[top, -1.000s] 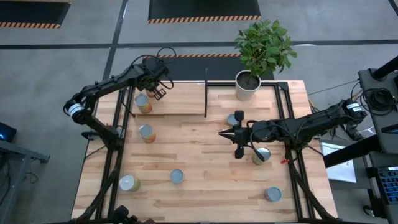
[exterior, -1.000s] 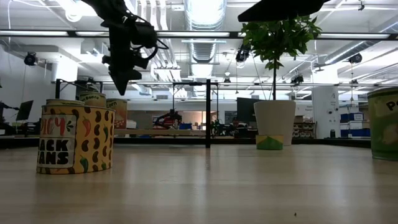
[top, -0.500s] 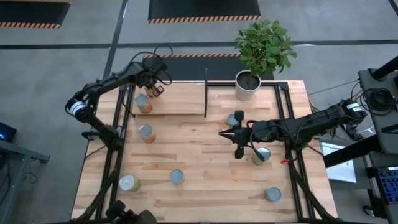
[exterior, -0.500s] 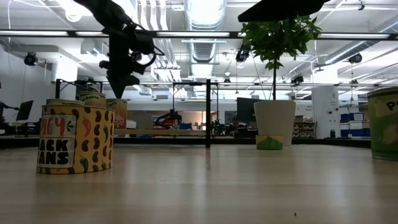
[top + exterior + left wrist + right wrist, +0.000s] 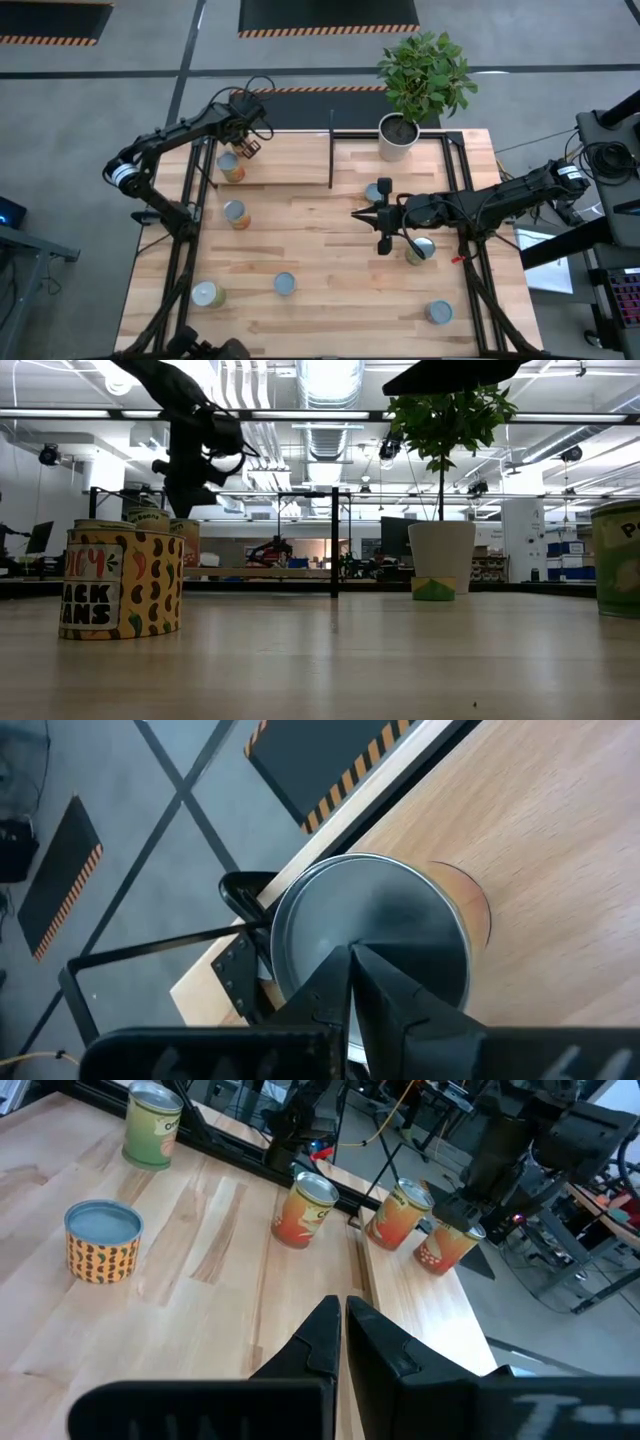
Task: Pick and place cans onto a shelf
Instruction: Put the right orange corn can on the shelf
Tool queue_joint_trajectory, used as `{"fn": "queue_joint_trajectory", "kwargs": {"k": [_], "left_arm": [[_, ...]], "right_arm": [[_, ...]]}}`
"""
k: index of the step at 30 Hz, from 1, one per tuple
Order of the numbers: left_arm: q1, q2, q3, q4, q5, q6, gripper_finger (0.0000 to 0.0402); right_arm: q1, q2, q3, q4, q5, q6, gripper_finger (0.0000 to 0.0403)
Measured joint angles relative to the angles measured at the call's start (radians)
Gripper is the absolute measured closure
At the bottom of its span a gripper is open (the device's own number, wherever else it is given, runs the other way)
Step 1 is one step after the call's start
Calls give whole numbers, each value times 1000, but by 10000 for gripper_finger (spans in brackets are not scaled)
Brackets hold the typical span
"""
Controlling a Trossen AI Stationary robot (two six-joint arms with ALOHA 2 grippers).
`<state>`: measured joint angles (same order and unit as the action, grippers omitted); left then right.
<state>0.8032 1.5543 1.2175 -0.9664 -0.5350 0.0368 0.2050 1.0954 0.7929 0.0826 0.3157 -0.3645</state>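
My left gripper (image 5: pixel 247 148) is shut and slants down over the far left can (image 5: pixel 230 165), which stands on the light-wood shelf (image 5: pixel 290 160) near the table's far left corner. In the left wrist view the shut fingertips (image 5: pixel 352 955) hang over that can's silvery round top (image 5: pixel 400 910). In the low view the gripper (image 5: pixel 183 510) is just above the cans behind it. My right gripper (image 5: pixel 355 214) is shut and holds nothing, level over the table's middle. Another can (image 5: pixel 378 191) stands beside it.
Several more cans stand on the table, among them one (image 5: pixel 236 213) at the left, one (image 5: pixel 285 284) near the front and one (image 5: pixel 438 312) at the front right. A black bar (image 5: pixel 331 150) stands at the shelf's right end. A potted plant (image 5: pixel 398 135) stands at the far right.
My left gripper has gone a little toward the table's left edge and slightly down, coming over the far left can, and has stayed shut. The cans have not moved.
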Motion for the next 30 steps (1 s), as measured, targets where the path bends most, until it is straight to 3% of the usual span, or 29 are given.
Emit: {"fn": "queue_joint_trajectory", "kwargs": {"k": [30], "left_arm": [[-5, -50, -2, -143, 59, -151, 402]], "right_arm": [[0, 0, 0, 0, 0, -3, 394]]}}
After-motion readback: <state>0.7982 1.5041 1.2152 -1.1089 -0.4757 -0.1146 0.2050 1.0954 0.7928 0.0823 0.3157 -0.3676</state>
